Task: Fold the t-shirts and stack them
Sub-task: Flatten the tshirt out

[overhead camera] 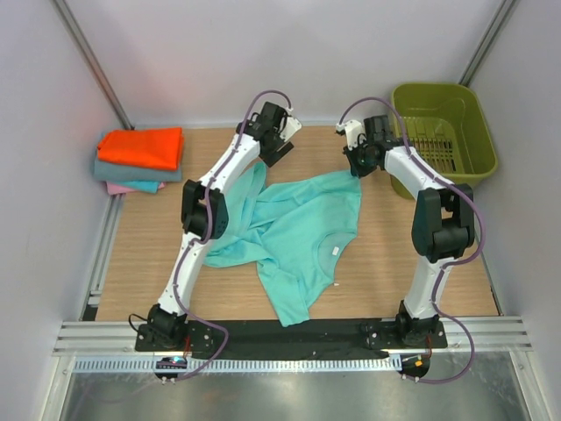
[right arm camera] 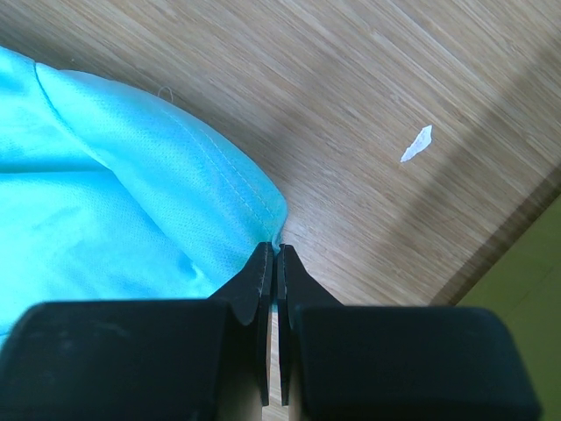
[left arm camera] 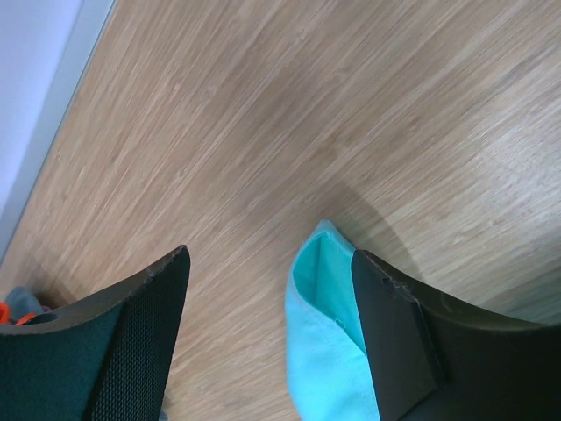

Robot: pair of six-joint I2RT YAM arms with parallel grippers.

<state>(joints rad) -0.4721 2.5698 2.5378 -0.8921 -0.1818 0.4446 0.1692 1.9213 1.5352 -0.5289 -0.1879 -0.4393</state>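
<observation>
White arm links [overhead camera: 223, 167] with black joint housings [overhead camera: 443, 224], trailed by thin purple-grey cables [overhead camera: 266, 93]. The left gripper [left arm camera: 270, 254] and right gripper [right arm camera: 274, 249] are matte black.

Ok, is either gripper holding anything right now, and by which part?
The right gripper pinches the mint-green cloth t-shirt by a hem corner. The left gripper is open, holding nothing.

You have an olive-green plastic basket [overhead camera: 438, 101] at the far right corner of the wooden bench [overhead camera: 140, 254], open side up, with its slotted floor showing. In the right wrist view you can see a small white scrap [right arm camera: 416, 144] lying on the bare wood, near the basket.
</observation>
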